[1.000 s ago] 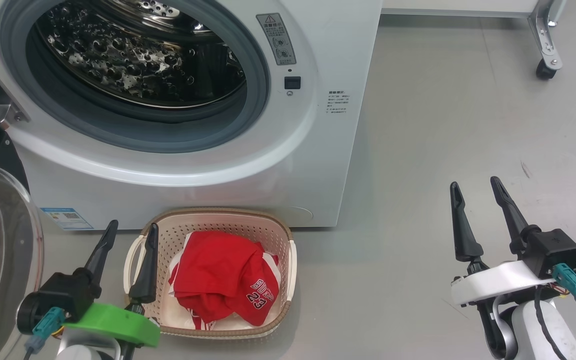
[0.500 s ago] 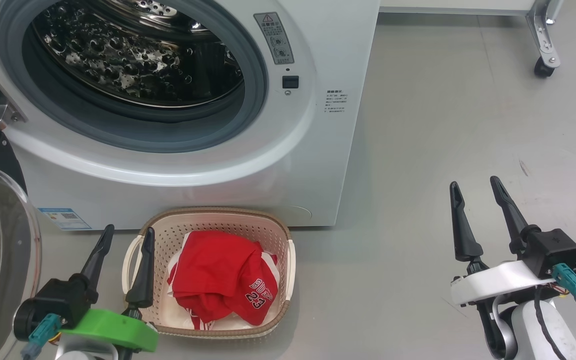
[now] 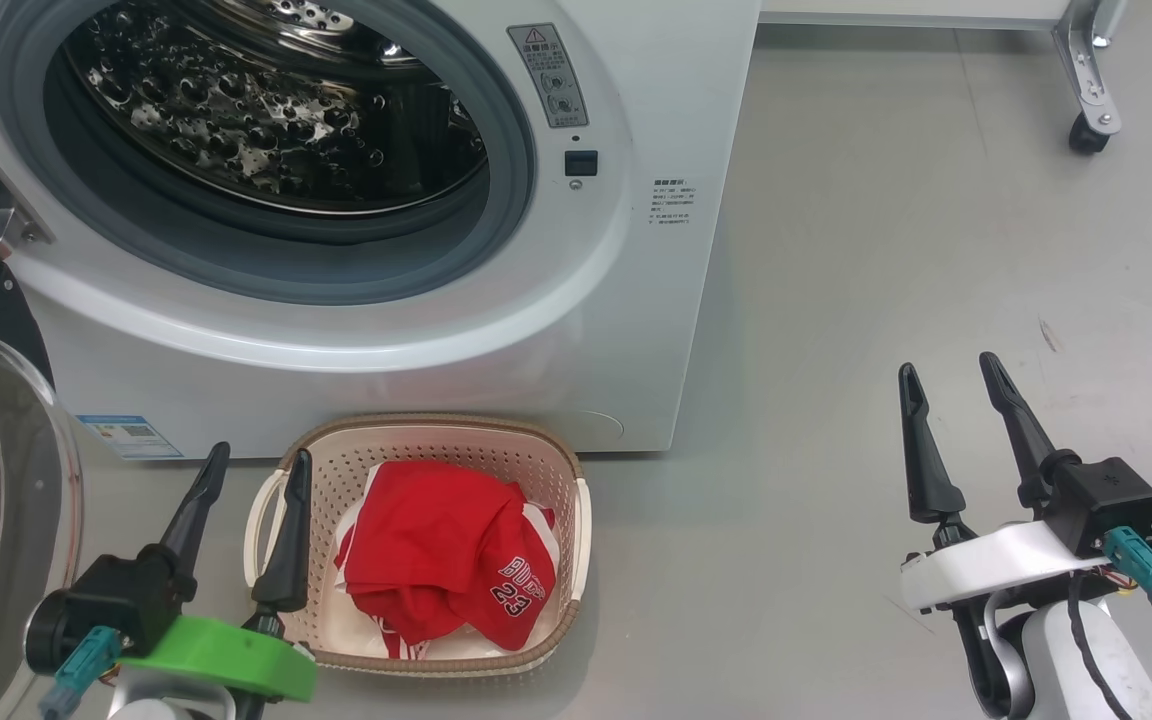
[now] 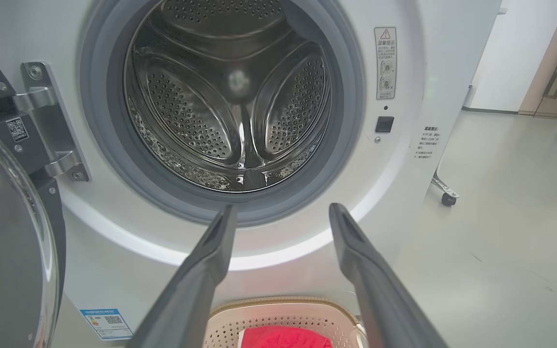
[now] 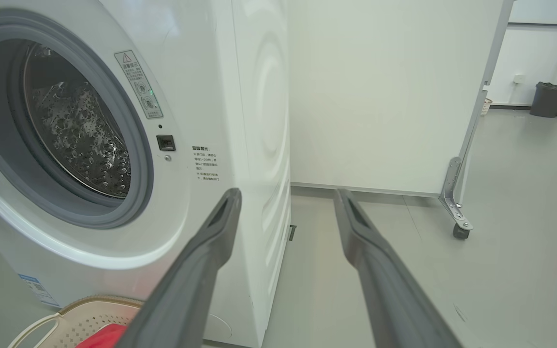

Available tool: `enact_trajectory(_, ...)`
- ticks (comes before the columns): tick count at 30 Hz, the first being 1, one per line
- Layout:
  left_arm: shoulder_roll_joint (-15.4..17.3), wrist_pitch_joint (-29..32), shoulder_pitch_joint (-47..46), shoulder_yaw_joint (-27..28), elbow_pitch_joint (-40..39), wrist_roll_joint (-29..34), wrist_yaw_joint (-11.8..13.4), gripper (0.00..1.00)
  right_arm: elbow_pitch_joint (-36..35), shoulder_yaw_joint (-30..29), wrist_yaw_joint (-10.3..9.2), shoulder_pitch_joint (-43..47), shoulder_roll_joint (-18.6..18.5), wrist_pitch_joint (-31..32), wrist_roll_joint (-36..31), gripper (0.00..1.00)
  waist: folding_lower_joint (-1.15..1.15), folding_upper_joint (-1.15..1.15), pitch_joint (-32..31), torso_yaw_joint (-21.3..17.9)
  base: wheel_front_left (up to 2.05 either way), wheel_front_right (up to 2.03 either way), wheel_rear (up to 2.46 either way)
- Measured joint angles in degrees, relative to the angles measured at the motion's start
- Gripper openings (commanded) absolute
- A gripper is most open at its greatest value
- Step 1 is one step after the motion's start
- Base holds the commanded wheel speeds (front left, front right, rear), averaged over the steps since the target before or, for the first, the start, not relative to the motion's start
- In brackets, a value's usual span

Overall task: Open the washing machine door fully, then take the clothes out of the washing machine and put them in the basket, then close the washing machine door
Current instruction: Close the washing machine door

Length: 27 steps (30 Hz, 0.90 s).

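Grey, bare floor (image 3: 886, 250) fills the right half of the head view, with a castor (image 3: 1086, 135) of some wheeled frame at the upper right. The washing machine (image 3: 636, 330) takes the upper left, its steel drum (image 3: 266, 110) showing no cloth in the part that can be seen. The washing machine door (image 3: 6, 500) hangs swung out at the lower left edge. The basket (image 3: 436, 430) sits on the floor just in front of the machine, bottom centre, with the red clothes (image 3: 426, 545) heaped inside it. The left fingers (image 3: 191, 520) stand spread apart and hold nothing, between the door and the basket's near handle. The right fingers (image 3: 924, 450), at the lower right, are likewise spread and empty, well apart from everything. What seems left is shutting the door, and there the trouble lies. A push on the bulging glass may slide off rather than swing it. The left arm stands close to the door's arc and could be struck or nudge the basket. A weak push may also leave the latch uncaught.
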Motion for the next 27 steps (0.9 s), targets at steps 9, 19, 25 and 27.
enact_trajectory(9,-0.07,0.0,0.24,1.18,0.23,1.34,0.0,1.0,0.03,0.05,0.01,0.01,0.07,0.0,0.0,1.0,0.0,0.0,0.07,0.01,-0.2,0.21,-0.01)
enact_trajectory(19,-0.07,0.0,0.6,1.64,0.22,1.63,0.0,1.0,0.05,0.14,0.02,0.01,0.14,0.0,0.0,1.0,0.0,0.0,0.1,-0.26,-0.61,0.61,0.0)
enact_trajectory(25,-0.05,0.0,0.6,1.81,0.22,2.19,0.0,1.0,0.05,0.14,0.02,0.01,0.15,0.0,0.0,1.0,0.0,0.0,0.15,-0.38,-0.95,0.95,0.0)
enact_trajectory(27,-0.05,0.0,0.6,1.83,0.22,2.21,0.0,1.0,0.05,0.16,0.02,0.01,0.15,0.0,0.0,1.0,0.0,0.0,0.18,-0.41,-1.11,1.11,0.0)
